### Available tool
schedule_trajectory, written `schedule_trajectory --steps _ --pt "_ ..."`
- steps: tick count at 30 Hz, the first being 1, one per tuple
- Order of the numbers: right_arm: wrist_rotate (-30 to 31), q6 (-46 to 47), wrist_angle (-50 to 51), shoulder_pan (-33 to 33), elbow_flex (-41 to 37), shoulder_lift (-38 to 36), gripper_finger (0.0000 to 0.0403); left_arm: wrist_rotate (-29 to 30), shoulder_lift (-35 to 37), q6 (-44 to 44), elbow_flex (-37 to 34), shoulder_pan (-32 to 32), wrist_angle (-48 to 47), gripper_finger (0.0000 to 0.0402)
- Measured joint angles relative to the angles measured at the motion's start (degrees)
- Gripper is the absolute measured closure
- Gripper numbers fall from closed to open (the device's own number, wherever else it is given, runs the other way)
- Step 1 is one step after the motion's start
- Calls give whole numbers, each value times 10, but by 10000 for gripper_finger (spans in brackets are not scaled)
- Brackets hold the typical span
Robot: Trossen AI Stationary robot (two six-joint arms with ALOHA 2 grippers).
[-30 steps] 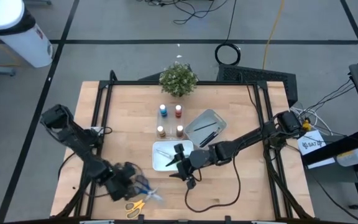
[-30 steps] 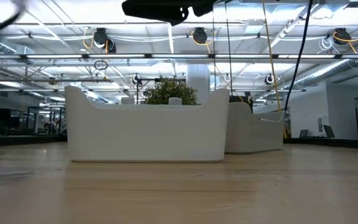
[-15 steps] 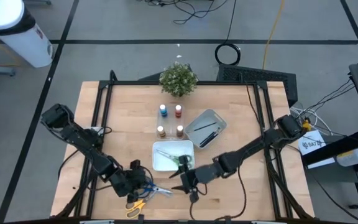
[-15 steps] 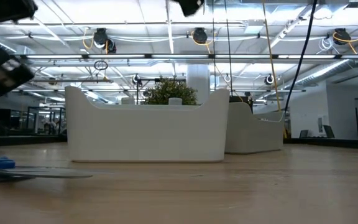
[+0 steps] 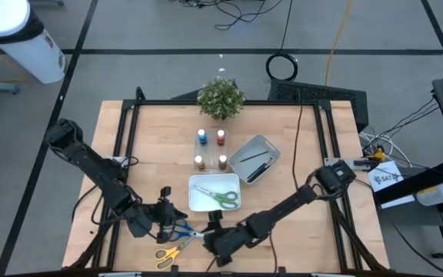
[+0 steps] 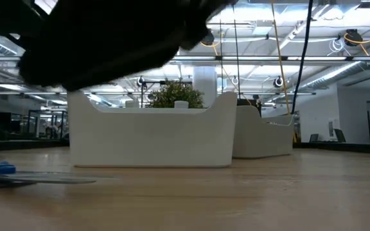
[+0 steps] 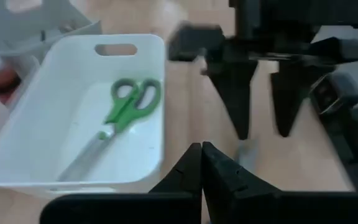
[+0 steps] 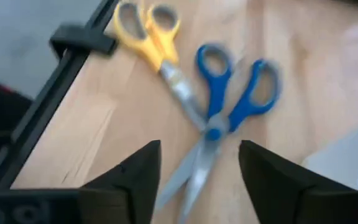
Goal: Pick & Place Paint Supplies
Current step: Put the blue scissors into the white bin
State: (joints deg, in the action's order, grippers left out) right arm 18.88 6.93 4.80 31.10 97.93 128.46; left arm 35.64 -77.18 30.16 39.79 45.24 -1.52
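Wooden tabletop (image 5: 152, 154) inside a black frame, with a big open workshop behind it, so pretty standard setup.

Main thing: the green-handled scissors (image 5: 223, 198) are lying flat inside the white rectangular plastic tray (image 5: 199, 201) near the middle of the table, handles toward the right. The left wrist view shows the same pair (image 7: 124, 106) clearly, with nothing touching it.

Just to the near left of that tray, the blue-handled scissors (image 5: 181, 229) lie on the bare wood, blades pointing right. The yellow-handled scissors (image 5: 166, 255) sit right beside them, closer to the near edge; from the right wrist view the two pairs (image 8: 225, 106) (image 8: 151, 31) look like they touch or cross at the blades, but it's hard to be sure.

The left gripper (image 5: 165, 218) hovers just left of the blue pair, fingers pressed together on nothing. The right gripper (image 5: 215, 233) is down at the near edge just right of the blue scissors, fingers spread apart and empty, aimed at them.

Farther back, four tiny paint bottles (image 5: 211, 149) stand in a square: blue and red ones behind, two brown ones in front. Right of them is a grey tray (image 5: 264, 145) holding thin dark brushes (image 5: 254, 157). A leafy green potted plant (image 5: 221, 98) stands at the far edge.
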Motion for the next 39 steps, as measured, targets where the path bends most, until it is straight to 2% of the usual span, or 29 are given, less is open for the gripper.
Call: schedule_trajectory --steps 5,8,18,21,28,39 --pt "-24 48 24 -14 5 27 141 2 1 -31 0 -19 10 379" --pt "-39 89 36 -19 6 36 122 -5 1 -31 0 -32 11 371" --pt "-38 156 44 -13 6 47 151 -32 1 -28 0 -58 13 396" --pt "-19 158 45 -11 6 47 162 -49 1 -27 0 -58 13 394" --pt "-6 184 48 -21 6 61 212 -61 1 -29 0 -57 13 369" --pt "-22 179 58 -26 5 62 362 -62 1 -28 0 -57 14 367"
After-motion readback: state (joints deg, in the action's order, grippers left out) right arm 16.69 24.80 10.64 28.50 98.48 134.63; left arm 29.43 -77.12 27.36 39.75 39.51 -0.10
